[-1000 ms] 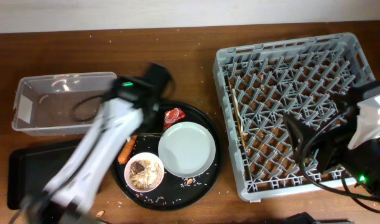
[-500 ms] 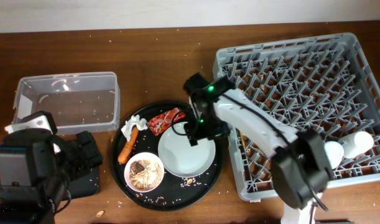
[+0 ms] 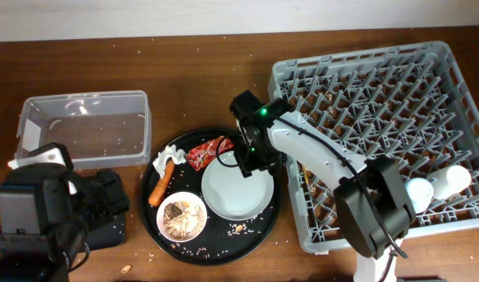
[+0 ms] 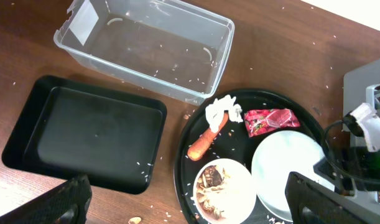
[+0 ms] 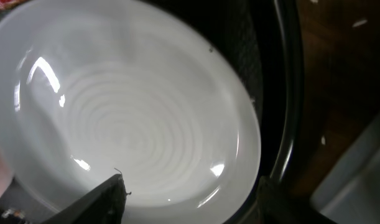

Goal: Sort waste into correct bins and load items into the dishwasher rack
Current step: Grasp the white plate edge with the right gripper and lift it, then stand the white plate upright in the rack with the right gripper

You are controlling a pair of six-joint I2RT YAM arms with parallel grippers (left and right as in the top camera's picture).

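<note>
The pale grey plate (image 3: 237, 189) lies flat on the right half of the round black tray (image 3: 272, 215), its right rim near the tray's edge and the dishwasher rack (image 3: 372, 133) just beside that, to the right. Being round, it has no long axis to line up with; what matters is which stretch of rim is reachable. The right gripper (image 3: 248, 164) hangs over the plate's upper right edge, so the plate spreads away from it toward the near-left. The overhead view hides the fingertips under the wrist. The right wrist view fills that in: there the plate (image 5: 127, 118) takes up most of the picture and the right gripper (image 5: 186, 199) has its fingers (image 5: 106, 199) parted, one over the plate's face and the other out over the dark tray. The rim seems to sit between them, though whether either finger touches it cannot be told. The left gripper (image 4: 199, 205) is also spread wide and holds nothing, hovering well apart over the table's left end, so the right arm is plainly the nearer one. The left wrist view alone shows the flat black tray (image 4: 84, 134) whole, beside the clear tub (image 4: 146, 50); from overhead the left arm covers most of it.
</note>
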